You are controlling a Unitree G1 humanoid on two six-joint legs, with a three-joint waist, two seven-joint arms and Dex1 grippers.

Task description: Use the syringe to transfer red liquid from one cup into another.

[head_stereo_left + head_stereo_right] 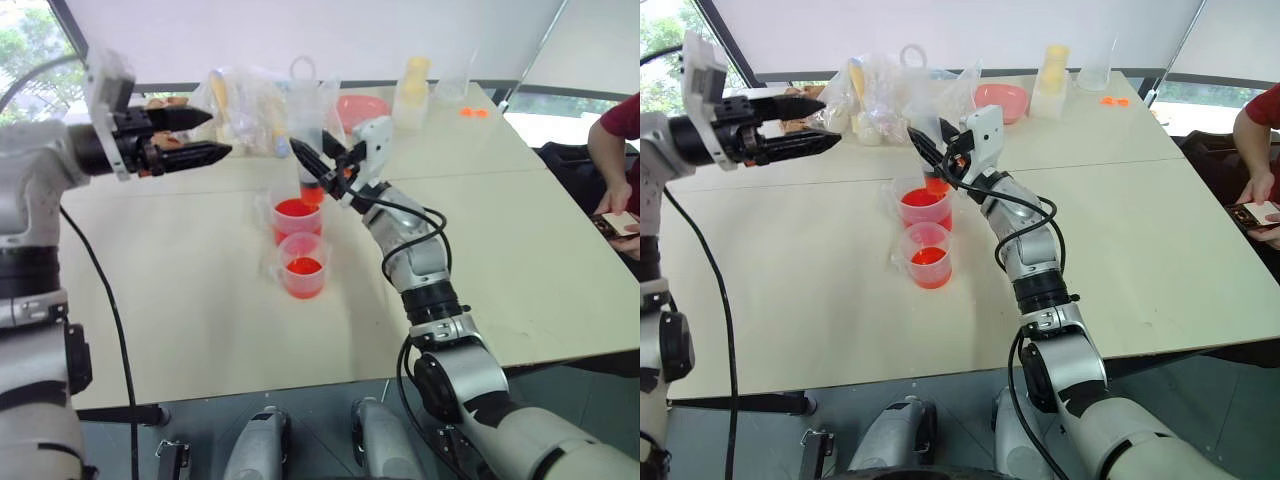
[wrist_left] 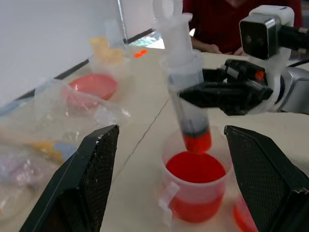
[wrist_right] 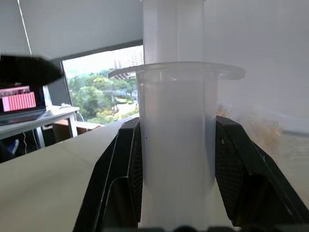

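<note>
The syringe (image 1: 307, 135) stands upright with its tip just above the larger cup (image 1: 297, 222), and red liquid (image 2: 197, 142) fills the bottom of its barrel. My right gripper (image 1: 320, 165) is shut on the barrel's middle, one black finger on each side. The larger cup holds red liquid (image 2: 195, 167). The smaller cup (image 1: 302, 266), also with red liquid, stands just in front of it, nearer to me. My left gripper (image 1: 220, 134) hangs open at the left of the syringe, level with its upper part and clear of it, holding nothing.
Clear plastic bags (image 1: 250, 100) with small items, a pink bowl (image 1: 362, 108), a yellow-topped bottle (image 1: 412, 88) and a clear cup (image 1: 455, 82) line the back of the beige table (image 1: 500, 250). A person (image 1: 615, 165) with a phone sits at the right edge.
</note>
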